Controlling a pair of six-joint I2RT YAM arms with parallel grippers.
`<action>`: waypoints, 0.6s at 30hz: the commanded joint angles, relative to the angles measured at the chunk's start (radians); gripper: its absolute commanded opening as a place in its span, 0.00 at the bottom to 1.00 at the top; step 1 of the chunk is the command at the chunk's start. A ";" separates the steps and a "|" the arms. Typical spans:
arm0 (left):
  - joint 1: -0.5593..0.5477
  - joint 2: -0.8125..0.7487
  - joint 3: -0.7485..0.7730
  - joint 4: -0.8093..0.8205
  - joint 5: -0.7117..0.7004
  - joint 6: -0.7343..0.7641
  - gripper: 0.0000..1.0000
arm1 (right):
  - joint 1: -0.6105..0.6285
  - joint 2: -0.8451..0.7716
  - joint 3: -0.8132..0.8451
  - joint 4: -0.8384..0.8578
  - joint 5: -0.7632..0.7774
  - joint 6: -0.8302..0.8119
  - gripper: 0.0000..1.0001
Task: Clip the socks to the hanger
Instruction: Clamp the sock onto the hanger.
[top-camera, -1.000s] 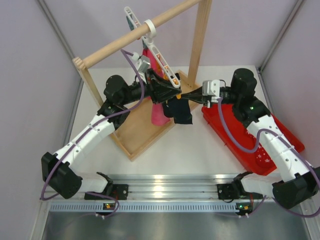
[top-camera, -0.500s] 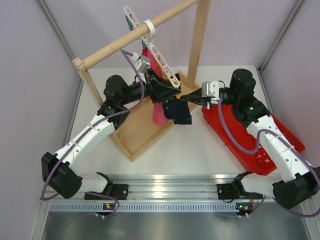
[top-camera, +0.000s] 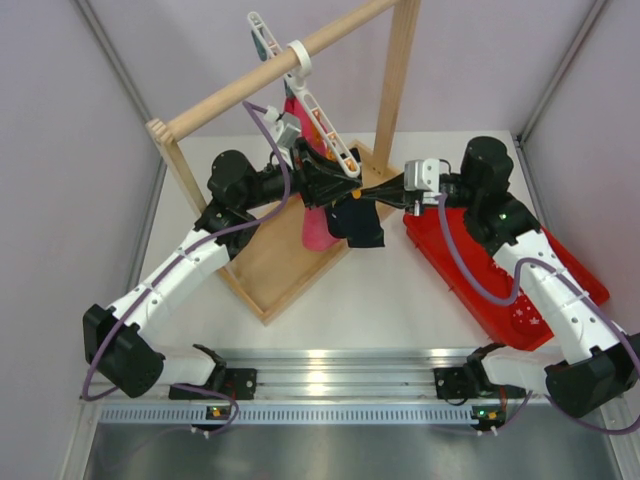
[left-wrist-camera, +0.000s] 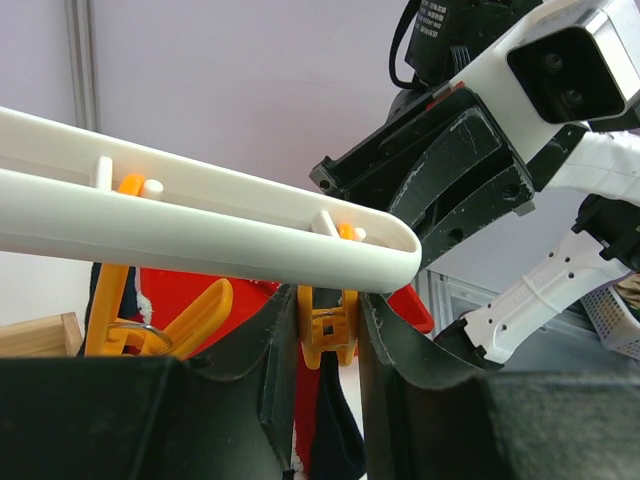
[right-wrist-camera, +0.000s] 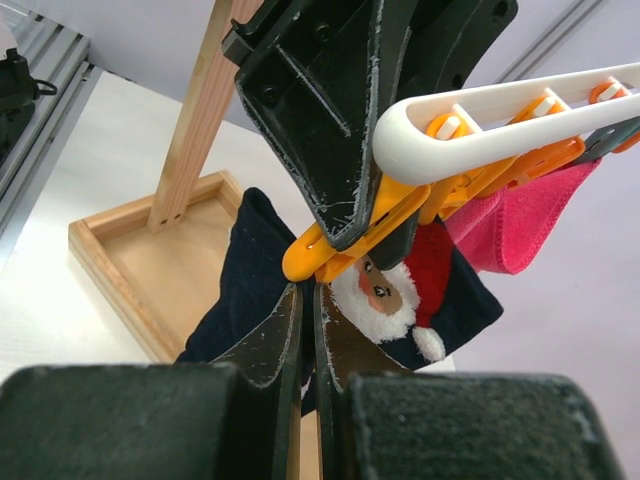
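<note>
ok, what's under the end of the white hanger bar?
Orange plastic clip, squeezed by the left claw; below it hangs the dark navy Santa sock, held by the right claw. Clip and claw fingers cover where they meet, so whether the clip grips fabric can't be seen.

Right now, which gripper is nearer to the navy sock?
Right. The right gripper pinches the navy sock at its top edge, just under the orange clip; the left gripper sits above, squeezing that clip.

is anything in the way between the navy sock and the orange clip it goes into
Nothing visible. The navy sock, pinched in the right gripper, sits right under the orange clip that the left gripper squeezes; the pink cloth hangs aside.
</note>
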 joint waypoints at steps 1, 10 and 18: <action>-0.017 -0.003 -0.023 -0.054 0.122 0.037 0.00 | 0.017 -0.003 0.071 0.084 -0.020 0.031 0.00; -0.014 -0.010 -0.029 -0.077 0.124 0.063 0.00 | 0.016 0.013 0.095 0.127 -0.020 0.097 0.00; -0.015 -0.012 -0.017 -0.103 0.108 0.070 0.02 | 0.016 0.011 0.095 0.141 -0.013 0.116 0.00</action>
